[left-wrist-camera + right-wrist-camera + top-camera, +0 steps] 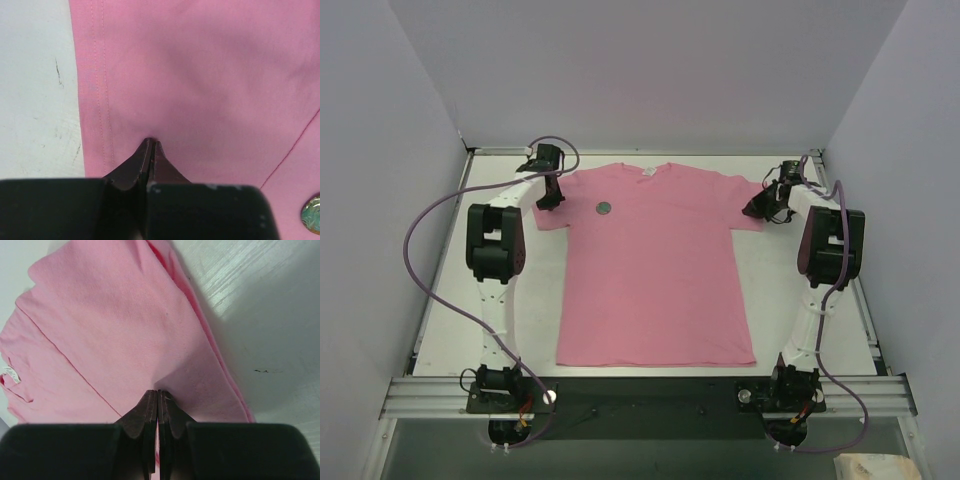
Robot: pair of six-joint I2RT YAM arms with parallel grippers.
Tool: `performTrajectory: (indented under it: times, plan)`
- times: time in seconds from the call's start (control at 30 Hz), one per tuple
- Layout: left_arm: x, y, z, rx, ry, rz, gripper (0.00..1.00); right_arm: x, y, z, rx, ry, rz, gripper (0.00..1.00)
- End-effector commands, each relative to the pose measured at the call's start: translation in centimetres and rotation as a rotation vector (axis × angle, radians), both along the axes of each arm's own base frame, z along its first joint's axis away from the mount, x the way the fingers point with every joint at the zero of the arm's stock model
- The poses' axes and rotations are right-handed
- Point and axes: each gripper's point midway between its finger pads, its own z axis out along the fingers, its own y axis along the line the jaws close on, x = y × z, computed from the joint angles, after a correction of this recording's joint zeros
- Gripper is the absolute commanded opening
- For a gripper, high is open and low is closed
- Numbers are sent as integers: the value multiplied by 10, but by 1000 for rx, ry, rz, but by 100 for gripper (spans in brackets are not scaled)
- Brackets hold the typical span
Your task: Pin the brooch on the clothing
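Left hand, closed, touches clothing; brooch cut off at frame edge.

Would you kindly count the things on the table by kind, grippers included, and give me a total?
Pink T-shirt: 1
Brooch: 1
Grippers: 2 (left gripper, right gripper)
Total: 4

text: none legible | T-shirt neck label: white, unreadable
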Motion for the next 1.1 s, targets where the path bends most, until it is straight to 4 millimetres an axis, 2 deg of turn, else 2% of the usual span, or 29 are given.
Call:
performTrajectory:
  times: [0.0,0.17,0.2,0.27,0.3,0.37,0.4,0.47,0.5,0.53,0.57,0.6,0.63,0.67,0.77,0.8,0.83,0.87,0.9,0.93,0.97,1.0,1.07]
  plan:
    - [-1,5,7,-9,-6,0,0,-21,-14,-5,-54,80,-22,0]
    - [6,-4,29,-41,-80,-40,0,-13,-9,18,-79,22,2,0]
    - [6,-5,41,-39,-104,-43,1,-13,-8,22,-90,15,6,0]
    - [5,-8,53,-20,-131,-47,4,-13,-7,32,-111,-6,15,0]
    - [5,-10,69,-19,-163,-53,5,-13,-3,36,-113,-16,22,0]
    - [1,-17,79,-9,-183,-67,10,-14,0,46,-118,-35,33,0]
    - [-1,-18,95,-6,-215,-71,13,-14,4,50,-122,-45,42,0]
    - [-6,-27,103,0,-236,-92,18,-15,8,64,-126,-82,57,0]
    - [-9,-30,117,-4,-267,-101,20,-18,12,68,-137,-89,71,0]
    - [-10,-33,125,-7,-290,-114,21,-19,13,81,-150,-119,77,0]
    - [-16,-37,124,-13,-287,-125,34,-21,13,88,-167,-134,83,0]
    - [-19,-38,139,-18,-321,-129,37,-27,13,100,-193,-159,91,0]
    - [-20,-40,145,-25,-343,-134,42,-30,17,107,-203,-177,105,0]
    - [-23,-45,149,-31,-356,-145,53,-31,19,116,-213,-205,109,0]
    - [-33,-53,167,-58,-415,-176,64,-43,28,146,-235,-293,137,0]
    - [-40,-59,173,-71,-428,-197,70,-48,30,166,-241,-342,140,0]
    - [-41,-62,179,-79,-447,-206,74,-54,32,168,-243,-357,159,0]
    - [-44,-64,183,-87,-457,-214,78,-56,34,180,-246,-402,169,0]
    - [-50,-69,194,-97,-481,-228,83,-64,46,207,-253,-484,192,2]
    - [-53,-73,195,-110,-492,-248,85,-74,48,201,-263,-493,199,4]
    - [-57,-76,199,-119,-506,-260,86,-75,54,217,-273,-567,203,7]
    - [-62,-76,213,-130,-538,-268,87,-86,55,240,-284,-638,198,16]
    - [-71,-84,217,-167,-561,-303,90,-98,57,247,-301,-690,192,26]
